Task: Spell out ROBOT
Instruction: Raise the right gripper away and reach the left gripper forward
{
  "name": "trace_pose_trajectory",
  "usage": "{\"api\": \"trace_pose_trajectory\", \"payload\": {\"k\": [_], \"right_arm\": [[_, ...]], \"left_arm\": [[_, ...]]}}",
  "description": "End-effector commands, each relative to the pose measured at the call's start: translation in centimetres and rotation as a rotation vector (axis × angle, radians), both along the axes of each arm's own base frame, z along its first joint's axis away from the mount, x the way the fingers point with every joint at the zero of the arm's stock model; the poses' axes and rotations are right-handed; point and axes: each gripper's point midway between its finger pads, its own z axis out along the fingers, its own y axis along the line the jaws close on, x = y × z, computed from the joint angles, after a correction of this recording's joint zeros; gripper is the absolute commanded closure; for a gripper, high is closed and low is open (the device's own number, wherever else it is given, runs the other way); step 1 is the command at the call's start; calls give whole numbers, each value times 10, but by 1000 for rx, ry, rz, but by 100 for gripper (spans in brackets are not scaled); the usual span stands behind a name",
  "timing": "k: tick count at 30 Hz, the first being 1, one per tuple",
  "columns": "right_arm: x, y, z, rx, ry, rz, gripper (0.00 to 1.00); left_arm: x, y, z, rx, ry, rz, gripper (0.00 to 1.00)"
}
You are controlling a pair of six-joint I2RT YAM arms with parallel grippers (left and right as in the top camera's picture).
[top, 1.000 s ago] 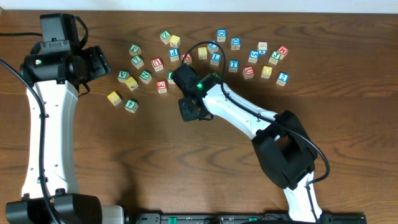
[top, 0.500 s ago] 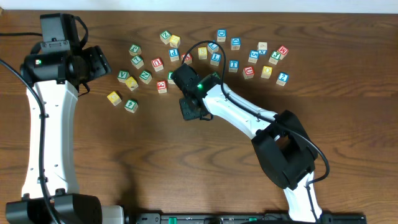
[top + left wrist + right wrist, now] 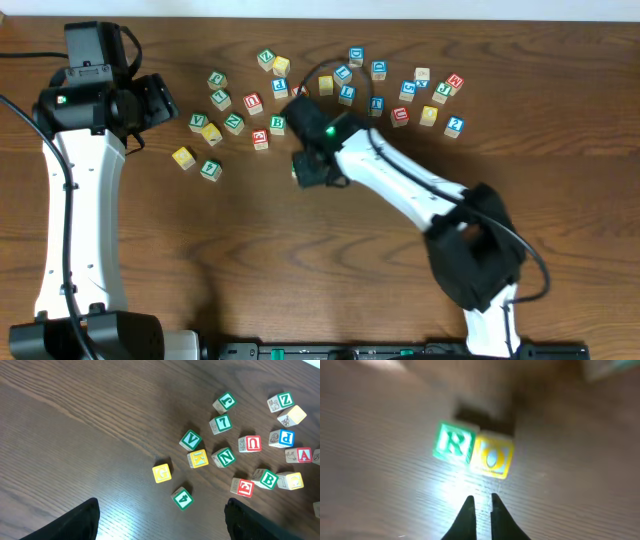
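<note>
The right tool (image 3: 481, 502) has its tips narrow, nearly together, gripping nothing. Just ahead of it on the bench (image 3: 380, 500), the green R block (image 3: 452, 442) and yellow O block (image 3: 492, 456) touch side by side, R on the left. The left tool (image 3: 161, 510) gapes wide and empty, and the green B block (image 3: 269, 479) lies ahead, to its right.

left arm (image 3: 75, 230) and right arm (image 3: 400, 185): smooth white link shells joined by boxy black joint housings. a thin black cable (image 3: 66, 200) runs along the left arm's white link. a green indicator light (image 3: 328, 131) glows near the right wrist. right pincer (image 3: 481, 502): dark, tapered fingers.
</note>
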Motion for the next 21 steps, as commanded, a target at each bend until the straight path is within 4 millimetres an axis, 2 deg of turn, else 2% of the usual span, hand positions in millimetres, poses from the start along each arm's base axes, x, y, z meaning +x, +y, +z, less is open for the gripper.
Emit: {"api": "trace_pose_trajectory", "payload": {"k": [1,6,14,17,21], "right_arm": [[27,-5,66,98,-131,-31,91],[46,-17,84,137,-155,-70,82],[58,-31,92,176,-144,-103,75],[60,-39,92,168,-136,-119,72],[65,-55,95,157,-125,-153,69]], "left_arm": [[-1,2,-5,2,15,10,21],[3,-7,-5,-33,0,-19,21],[22,-48,0,-57,-53,-166,22],[30,-67,-6,-59,-46,-212,22],[41,-91,-24,-58,1,-278,22]]}}
